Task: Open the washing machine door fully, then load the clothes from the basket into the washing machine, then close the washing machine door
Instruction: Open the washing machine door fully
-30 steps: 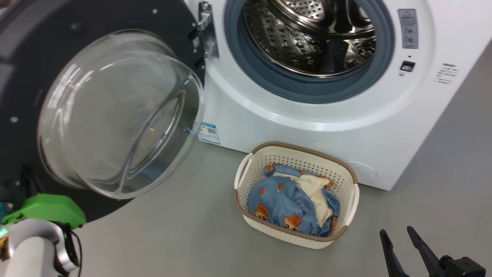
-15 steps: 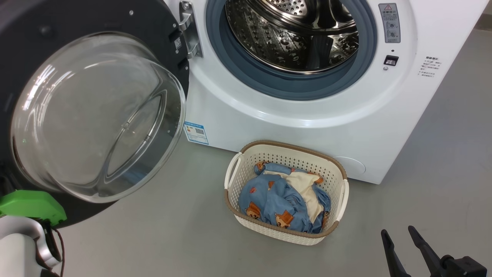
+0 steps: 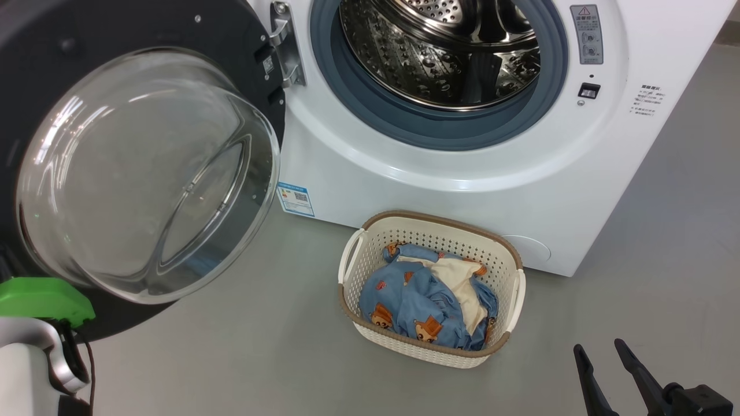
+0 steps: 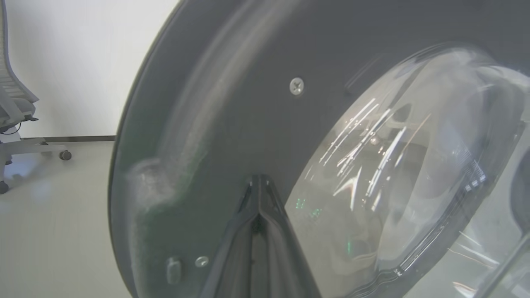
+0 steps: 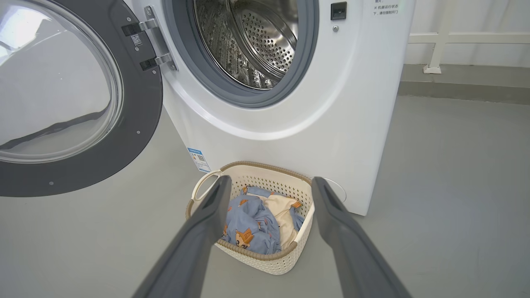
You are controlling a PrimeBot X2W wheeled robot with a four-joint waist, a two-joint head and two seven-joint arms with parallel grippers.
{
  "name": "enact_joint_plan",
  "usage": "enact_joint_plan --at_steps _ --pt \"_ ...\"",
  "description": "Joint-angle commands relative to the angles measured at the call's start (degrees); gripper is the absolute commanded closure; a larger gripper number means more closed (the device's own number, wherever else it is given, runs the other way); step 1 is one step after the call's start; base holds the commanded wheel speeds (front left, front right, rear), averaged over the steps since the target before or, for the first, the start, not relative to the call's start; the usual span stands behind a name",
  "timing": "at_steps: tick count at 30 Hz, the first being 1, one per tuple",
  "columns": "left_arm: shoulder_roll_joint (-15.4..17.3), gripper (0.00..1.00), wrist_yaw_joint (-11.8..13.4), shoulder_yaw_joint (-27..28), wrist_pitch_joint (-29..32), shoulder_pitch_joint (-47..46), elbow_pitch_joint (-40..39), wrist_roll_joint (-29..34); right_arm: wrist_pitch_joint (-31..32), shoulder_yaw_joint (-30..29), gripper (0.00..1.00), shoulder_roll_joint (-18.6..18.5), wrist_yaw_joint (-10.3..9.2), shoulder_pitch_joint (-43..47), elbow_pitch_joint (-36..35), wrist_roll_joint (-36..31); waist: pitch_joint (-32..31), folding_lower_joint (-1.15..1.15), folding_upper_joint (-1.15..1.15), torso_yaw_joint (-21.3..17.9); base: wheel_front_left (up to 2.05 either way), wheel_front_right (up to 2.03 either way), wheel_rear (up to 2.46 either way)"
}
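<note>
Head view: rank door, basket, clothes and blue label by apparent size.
1. door, though it swings nearest the camera, which inflates it
2. basket
3. clothes, lying inside it
4. blue label

Plain grey floor [image 3: 243,358] all around, smooth and a little shiny. The left wrist view has a white mesh office chair [image 4: 14,107] on castors off to one side, by a bare white wall [image 4: 83,62]. The right wrist view catches a white rail [image 5: 476,38] above a low grey step [image 5: 463,78].
</note>
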Motion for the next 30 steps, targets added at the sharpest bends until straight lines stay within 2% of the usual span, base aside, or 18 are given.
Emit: enact_joint_plan --at_steps 1,14,20,21,23,24,26,30 --pt "2.41 1.00 -0.37 2.10 -0.37 -1.75 -2.14 0.77 -0.69 1.37 0.00 -0.82 0.09 -1.41 -1.43 -0.18 -0.01 0.00 0.00 0.09 0.00 0.00 0.00" --pt "-2.53 1.00 -3.91 3.89 -0.37 1.83 -12.03 1.98 -0.69 1.35 0.00 -0.28 0.09 -1.54 -1.28 -0.25 -0.42 0.00 0.00 0.70 0.00 0.00 0.00" --pt "-4.85 1.00 -5.74 2.25 -0.37 5.42 -19.13 2.28 -0.69 1.19 0.00 0.00 0.09 -1.25 -1.34 -0.28 -0.85 0.00 0.00 0.87 0.00 0.00 0.00" --pt "-5.11 0.78 -6.05 1.75 -0.37 6.08 -19.91 2.22 -0.69 1.16 0.00 0.03 0.09 -1.22 -1.34 -0.26 -0.92 0.00 0.00 0.92 0.00 0.00 0.00" --pt "-5.52 0.55 -6.60 0.81 -0.37 7.17 -21.58 1.88 -0.69 1.22 0.00 0.06 0.09 -1.22 -1.33 -0.18 -0.99 0.00 0.00 0.99 0.00 0.00 0.00" --pt "-5.80 0.14 -7.01 -0.21 -0.37 8.16 -22.98 1.56 -0.69 1.35 0.00 0.06 0.09 -1.28 -1.29 -0.10 -1.12 0.00 0.00 1.00 0.00 0.00 0.00" --pt "-6.01 0.02 -7.25 -1.33 -0.37 9.18 -23.89 0.95 -0.69 1.39 0.00 0.09 0.09 -1.34 -1.26 -0.05 -1.25 0.00 0.00 1.01 0.00 0.00 0.00" --pt "-6.21 0.00 -7.25 -3.56 -0.37 10.70 -24.92 0.23 -0.69 1.57 0.00 0.05 0.09 -1.24 -1.15 0.02 -1.62 0.00 0.00 0.90 0.00 0.00 0.00"
